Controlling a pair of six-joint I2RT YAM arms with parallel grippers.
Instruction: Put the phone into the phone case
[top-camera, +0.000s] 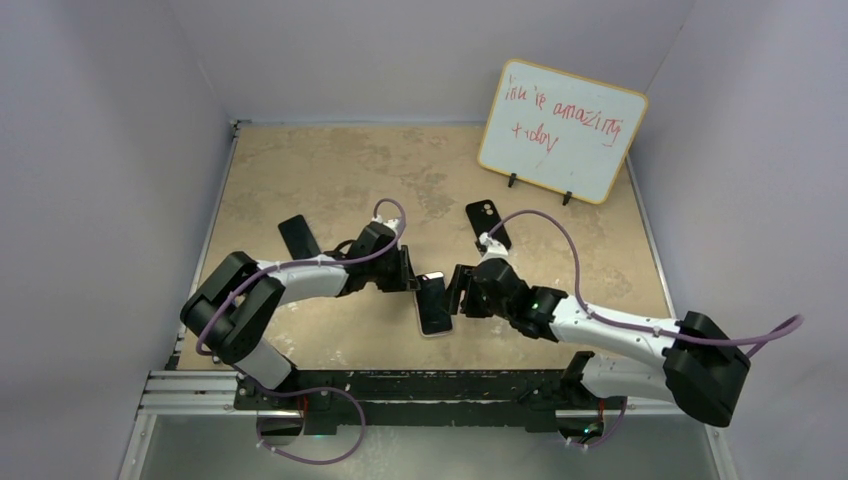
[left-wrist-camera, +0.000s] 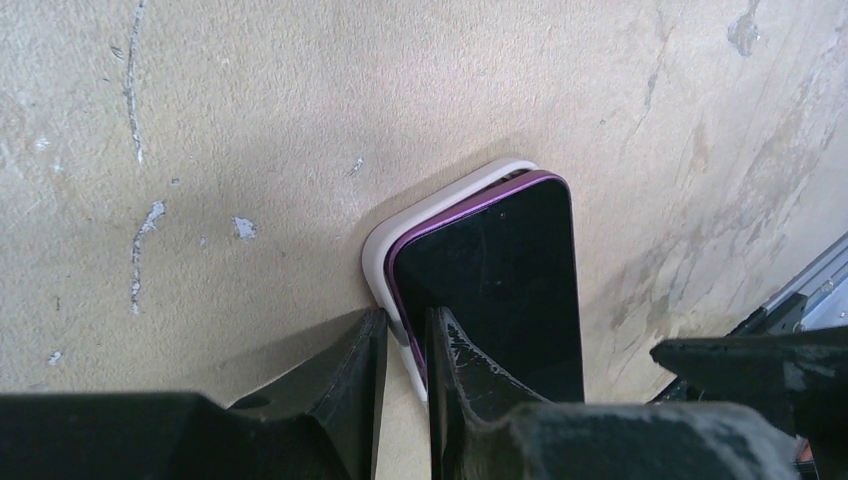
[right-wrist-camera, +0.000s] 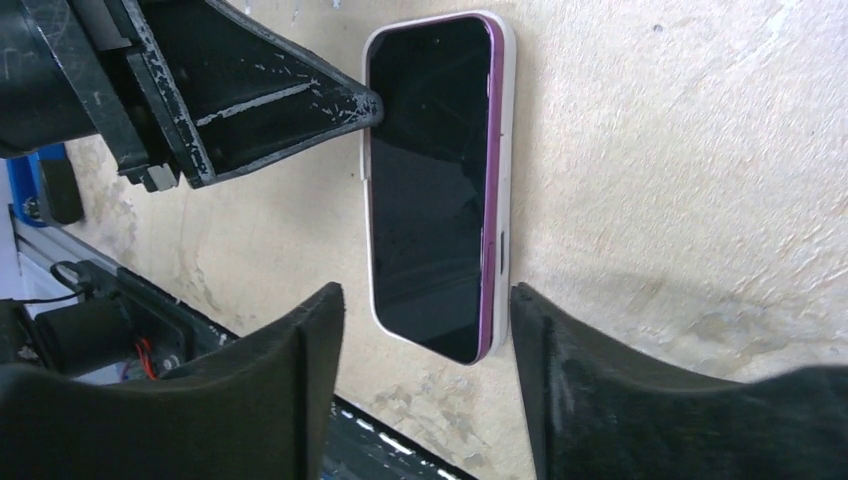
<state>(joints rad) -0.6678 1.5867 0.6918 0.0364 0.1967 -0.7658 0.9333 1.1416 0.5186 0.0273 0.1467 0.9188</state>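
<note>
Right wrist: purple phone (right-wrist-camera: 430, 180) lying in white case (right-wrist-camera: 505, 150).

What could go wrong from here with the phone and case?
The purple phone seems only partly seated in the white phone case, its rim showing along one side; pressing may jam it.
The left gripper pinches the case's wall; lifting could pop the phone out.
The open right gripper might shove both sideways.

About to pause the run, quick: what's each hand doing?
Left hand: closed on the phone case's edge.
Right hand: open, holding nothing, straddling the phone's end.
</note>
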